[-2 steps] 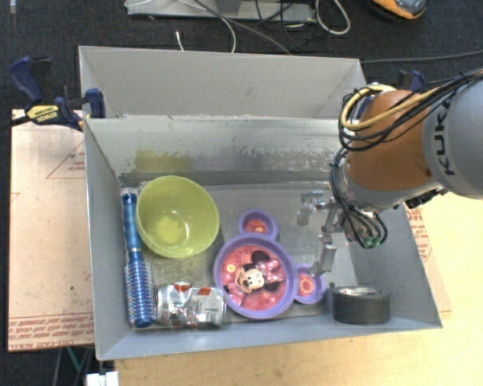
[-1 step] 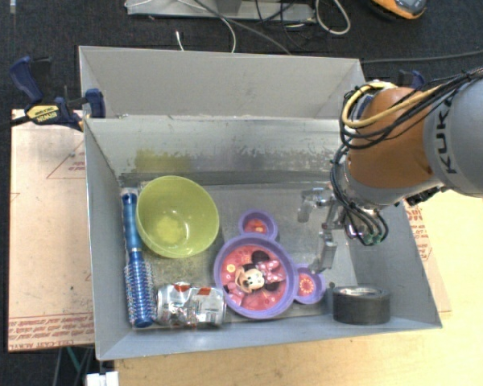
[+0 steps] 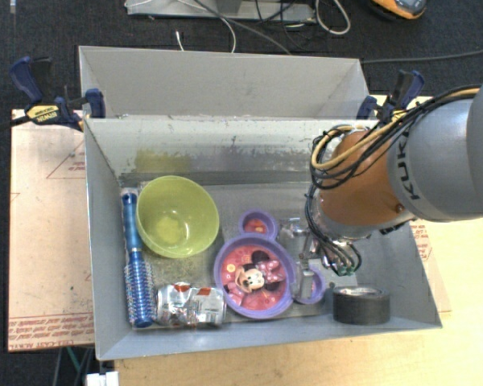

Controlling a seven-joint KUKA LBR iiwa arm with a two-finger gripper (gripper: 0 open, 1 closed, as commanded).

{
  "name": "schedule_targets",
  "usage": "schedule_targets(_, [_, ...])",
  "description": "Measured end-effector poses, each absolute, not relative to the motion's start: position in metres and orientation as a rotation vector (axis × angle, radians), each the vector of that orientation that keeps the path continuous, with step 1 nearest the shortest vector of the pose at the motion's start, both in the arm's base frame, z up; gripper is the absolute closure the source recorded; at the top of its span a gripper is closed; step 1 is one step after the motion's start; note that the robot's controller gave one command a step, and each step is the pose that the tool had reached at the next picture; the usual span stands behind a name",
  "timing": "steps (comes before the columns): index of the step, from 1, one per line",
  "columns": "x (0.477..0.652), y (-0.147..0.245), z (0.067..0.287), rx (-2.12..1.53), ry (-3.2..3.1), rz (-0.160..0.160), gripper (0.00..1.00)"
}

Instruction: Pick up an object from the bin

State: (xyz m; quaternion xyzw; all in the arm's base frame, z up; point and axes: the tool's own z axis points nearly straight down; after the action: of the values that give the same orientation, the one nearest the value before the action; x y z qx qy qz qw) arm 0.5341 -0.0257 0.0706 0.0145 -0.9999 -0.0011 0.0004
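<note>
One purple cartoon plate (image 3: 253, 277) lies near the arm's orange wrist cover (image 3: 362, 193).

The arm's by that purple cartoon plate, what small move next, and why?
Probably ease down a little toward the right rim of the purple plate: the gripper sits at that edge, and the black tape roll lies apart to its right.

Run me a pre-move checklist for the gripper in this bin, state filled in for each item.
1. Gripper is inside the bin, right of the purple cartoon plate: ok.
2. Nearest thing is the plate's own small round compartment at its right: ok.
3. Compartment stands apart from the plate: not ok, it is part of it.
4. Something is already gripped: cannot tell.
5. Black tape roll lies apart from the gripper: ok.
6. Green bowl and blue hairbrush lie far left: ok.
</note>
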Motion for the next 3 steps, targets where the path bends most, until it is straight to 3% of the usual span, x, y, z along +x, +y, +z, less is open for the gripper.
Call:
schedule_targets(1, [0.524, -0.02, 0.129, -0.379, -3.137, -0.003, 0.0])
schedule_targets(2, [0.563, -0.029, 0.099, -0.705, -3.061, -0.004, 0.0])
schedule_targets(3, [0.515, -0.029, 0.069, -0.918, -3.013, -0.006, 0.0])
